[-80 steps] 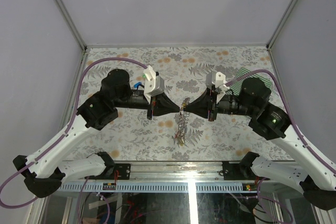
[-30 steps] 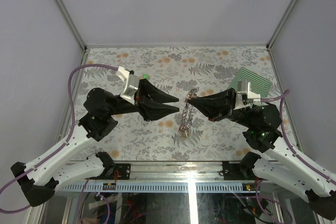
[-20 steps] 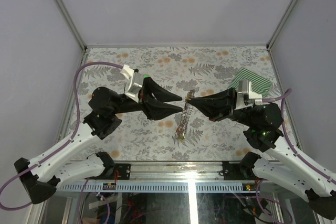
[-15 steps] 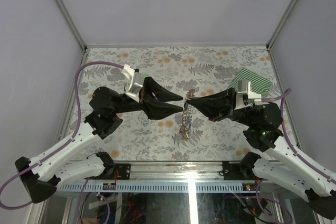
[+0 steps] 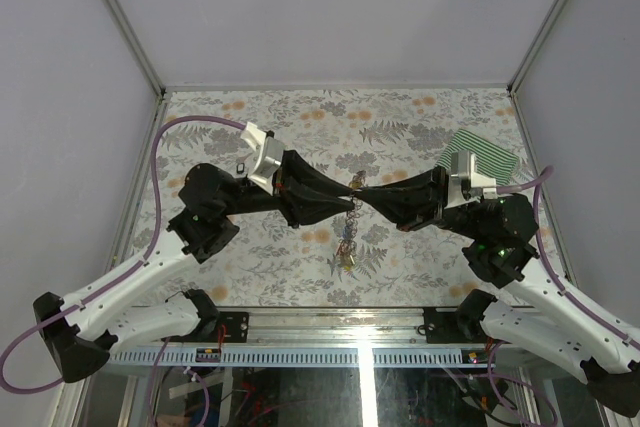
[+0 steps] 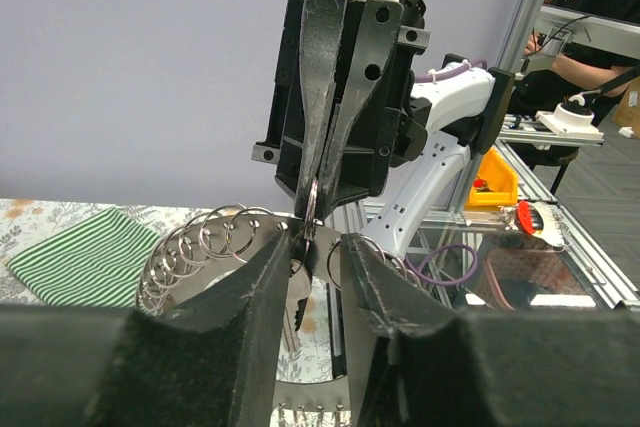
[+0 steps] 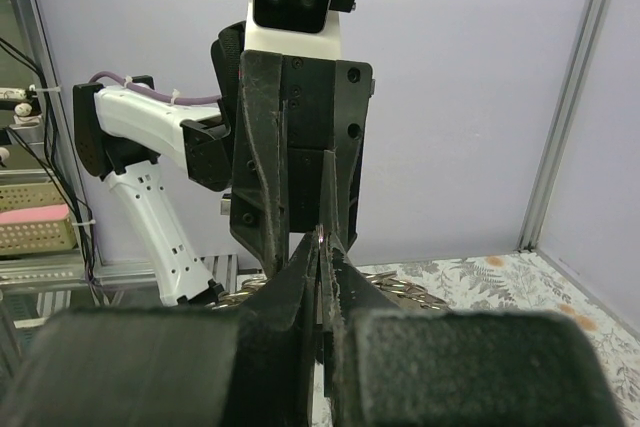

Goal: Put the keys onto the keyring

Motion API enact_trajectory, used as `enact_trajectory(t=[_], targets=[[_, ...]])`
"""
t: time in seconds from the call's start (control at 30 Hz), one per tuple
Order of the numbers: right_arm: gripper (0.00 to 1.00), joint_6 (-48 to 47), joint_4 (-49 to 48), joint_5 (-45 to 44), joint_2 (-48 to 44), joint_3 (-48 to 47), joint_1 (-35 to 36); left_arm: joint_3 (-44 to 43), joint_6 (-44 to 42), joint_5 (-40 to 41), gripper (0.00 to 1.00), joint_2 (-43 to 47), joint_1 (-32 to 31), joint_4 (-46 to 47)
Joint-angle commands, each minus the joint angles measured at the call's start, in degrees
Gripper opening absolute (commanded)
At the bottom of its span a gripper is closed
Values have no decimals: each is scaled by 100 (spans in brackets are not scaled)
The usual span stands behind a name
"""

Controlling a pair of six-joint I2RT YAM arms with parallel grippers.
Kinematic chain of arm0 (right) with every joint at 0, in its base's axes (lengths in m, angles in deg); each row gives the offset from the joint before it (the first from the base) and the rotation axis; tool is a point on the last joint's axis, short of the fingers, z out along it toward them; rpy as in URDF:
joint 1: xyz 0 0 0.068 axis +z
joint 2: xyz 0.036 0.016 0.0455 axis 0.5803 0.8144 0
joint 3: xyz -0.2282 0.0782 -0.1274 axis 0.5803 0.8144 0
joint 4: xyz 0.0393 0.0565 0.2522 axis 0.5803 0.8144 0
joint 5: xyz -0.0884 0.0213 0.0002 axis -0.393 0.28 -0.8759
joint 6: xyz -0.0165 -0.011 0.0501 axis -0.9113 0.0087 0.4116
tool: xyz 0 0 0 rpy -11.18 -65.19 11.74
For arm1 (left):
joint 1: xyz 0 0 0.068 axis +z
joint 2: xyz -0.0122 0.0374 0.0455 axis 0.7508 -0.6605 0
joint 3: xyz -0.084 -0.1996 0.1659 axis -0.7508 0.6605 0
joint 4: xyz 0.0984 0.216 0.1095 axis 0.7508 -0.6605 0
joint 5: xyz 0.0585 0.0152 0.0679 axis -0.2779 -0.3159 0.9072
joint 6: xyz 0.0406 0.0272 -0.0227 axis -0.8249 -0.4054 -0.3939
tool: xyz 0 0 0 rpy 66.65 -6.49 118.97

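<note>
Two arms faced each other nose to nose over the middle of the floral worktop [image 5: 300,117], the left arm [image 5: 205,212] and the right arm [image 5: 500,232], with one set of jaws each. One keyring [image 7: 319,239] was up in the air between them. The right jaws were closed flat on its rim, their fingers [image 7: 290,297] pressed together with only the thin metal edge showing above them. The left jaws stood parted, one of their fingers [image 6: 250,297] on either side of that same ring, with a gap on both sides and no clear contact.

The keyring stood upright and edge-on to both wrist cameras, so its flat face ran along the line from one arm to the other. One bunch hung below the pinch. It was made up of a chain of small wire rings [image 6: 200,239], several overlapping loops too tangled to count, and the keys [image 5: 346,247] lower down, too small for their number to be told. From above, the bunch's long axis ran from the jaws toward the near edge. Whether its lower end touched the worktop could not be told. One green striped cloth [image 5: 482,159] lay at the far right, well apart from the ring.
</note>
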Motion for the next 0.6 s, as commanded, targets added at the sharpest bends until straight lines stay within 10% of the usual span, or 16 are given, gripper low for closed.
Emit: enact_trajectory(t=[0.0, 0.4, 0.57], targets=[[0, -3, -468, 81, -51, -358, 1, -98, -61, 34, 25, -17, -53, 378], [0, -39, -387, 99, -69, -334, 0, -166, -66, -5, 20, -48, -81, 446], [0, -72, -333, 105, -75, -340, 2, -177, -71, -10, 1, -61, -95, 410]])
